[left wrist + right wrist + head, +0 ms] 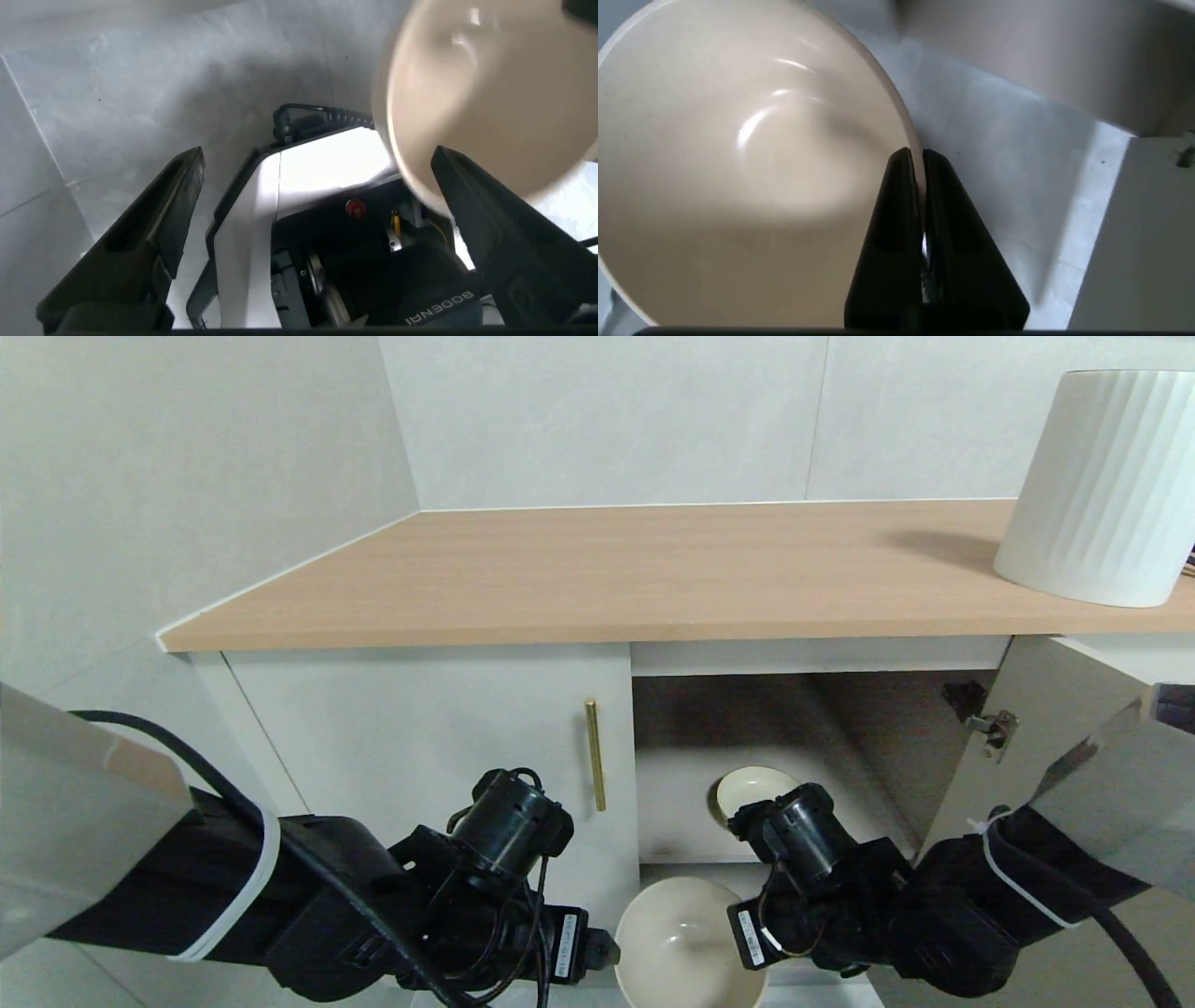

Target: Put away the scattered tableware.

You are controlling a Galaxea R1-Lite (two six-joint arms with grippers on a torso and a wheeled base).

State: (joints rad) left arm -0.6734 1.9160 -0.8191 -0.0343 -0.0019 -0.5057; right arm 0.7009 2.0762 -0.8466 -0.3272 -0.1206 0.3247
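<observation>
The cream bowl (681, 943) is hanging nearest, low in front of the open cabinet compartment (803, 709), with its hollow facing up. The right gripper (918, 163) is holding it by the right side of its rim, the two fingers pressed together on the thin wall, one inside the bowl and one outside. Just left of the bowl, the left gripper (316, 159) is waiting with its fingers spread wide apart and nothing between them. The bowl is sitting close to one of those fingers, but whether they are touching cannot be told.

Farther in, a second bowl (752, 789) of the same pale colour is resting on the floor of the open compartment, partly hidden behind the right arm. The open door (1036, 728) is standing out to the right, its metal hinge (994, 728) showing on the inner face. To the left, the closed door (420, 737) is carrying an upright gold handle (595, 756) along its right edge. Above, the wooden surface (607, 569) is running wall to wall, and a white ribbed container (1102, 485) is standing at its right end.
</observation>
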